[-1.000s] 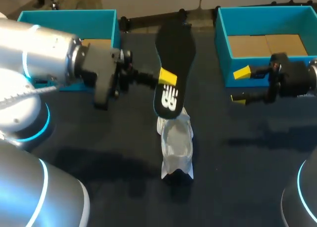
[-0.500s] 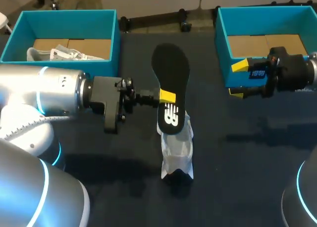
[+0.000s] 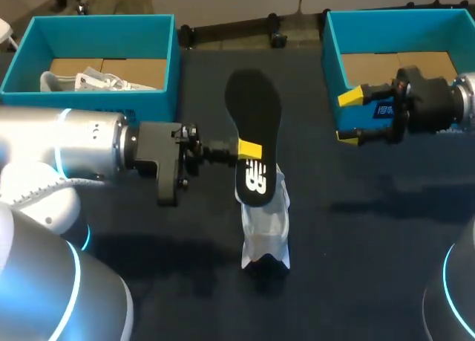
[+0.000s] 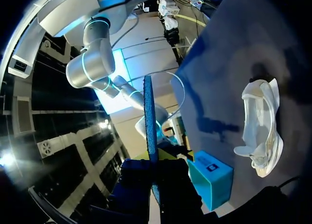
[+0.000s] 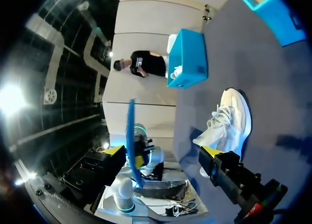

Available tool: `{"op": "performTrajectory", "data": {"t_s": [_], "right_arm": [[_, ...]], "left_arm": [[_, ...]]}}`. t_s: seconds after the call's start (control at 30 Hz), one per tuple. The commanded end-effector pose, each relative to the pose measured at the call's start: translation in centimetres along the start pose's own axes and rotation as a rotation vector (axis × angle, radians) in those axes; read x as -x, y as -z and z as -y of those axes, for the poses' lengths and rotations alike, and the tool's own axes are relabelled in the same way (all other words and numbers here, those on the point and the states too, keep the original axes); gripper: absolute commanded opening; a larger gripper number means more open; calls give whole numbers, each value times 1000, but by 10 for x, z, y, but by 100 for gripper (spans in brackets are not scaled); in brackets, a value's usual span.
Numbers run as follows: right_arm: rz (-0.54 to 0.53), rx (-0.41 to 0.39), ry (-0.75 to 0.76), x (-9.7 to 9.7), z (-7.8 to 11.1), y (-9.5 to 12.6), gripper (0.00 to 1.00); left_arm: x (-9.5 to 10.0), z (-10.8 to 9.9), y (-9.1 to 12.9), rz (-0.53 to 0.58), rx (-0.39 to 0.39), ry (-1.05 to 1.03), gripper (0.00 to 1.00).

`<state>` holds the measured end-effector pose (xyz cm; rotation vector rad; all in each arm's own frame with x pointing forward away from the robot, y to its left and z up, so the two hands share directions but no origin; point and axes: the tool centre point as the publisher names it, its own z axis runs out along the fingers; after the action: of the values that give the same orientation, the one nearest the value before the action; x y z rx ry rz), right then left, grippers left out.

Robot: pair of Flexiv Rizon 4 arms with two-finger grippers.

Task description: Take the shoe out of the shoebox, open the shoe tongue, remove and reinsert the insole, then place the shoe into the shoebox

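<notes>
A black insole is held flat above the table, with my left gripper shut on its side. Its printed end hovers well above the far end of the white shoe, which lies on the dark table. In the left wrist view the insole shows edge-on between the shut fingers, and the shoe lies off to one side. My right gripper hangs open and empty in front of the right teal shoebox. From the right wrist, the shoe and the insole lie ahead of the gripper.
A second teal shoebox stands at the back left with another white shoe inside. The right box shows only its cardboard floor. The dark table is bare on both sides of the shoe.
My left gripper has carried the insole down and nearer, bringing its printed end over the shoe. My right gripper has drifted slightly left and farther back, still open.
</notes>
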<state>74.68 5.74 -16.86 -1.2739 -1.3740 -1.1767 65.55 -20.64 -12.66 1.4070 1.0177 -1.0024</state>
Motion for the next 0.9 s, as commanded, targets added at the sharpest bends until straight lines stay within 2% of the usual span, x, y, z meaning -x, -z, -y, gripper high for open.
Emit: {"op": "performTrajectory", "data": {"t_s": [0.03,0.27,0.37,0.77,0.9], "right_arm": [[17,6,5,-11,3,-12,100],[20,-19,10,-16,10,-32,100],[-4,-14,0,-9,11,-37,100],[-4,-14,0,-9,11,-37,100],[17,-28,-21,-7,4,-52,100]], "left_arm": [[-18,-13,-17,23,1,-16,0],[-35,-24,-25,24,18,-10,0],[-36,-26,-27,44,16,1,0],[-37,-26,-28,46,14,6,0],[-48,-28,-34,32,26,17,0]]}}
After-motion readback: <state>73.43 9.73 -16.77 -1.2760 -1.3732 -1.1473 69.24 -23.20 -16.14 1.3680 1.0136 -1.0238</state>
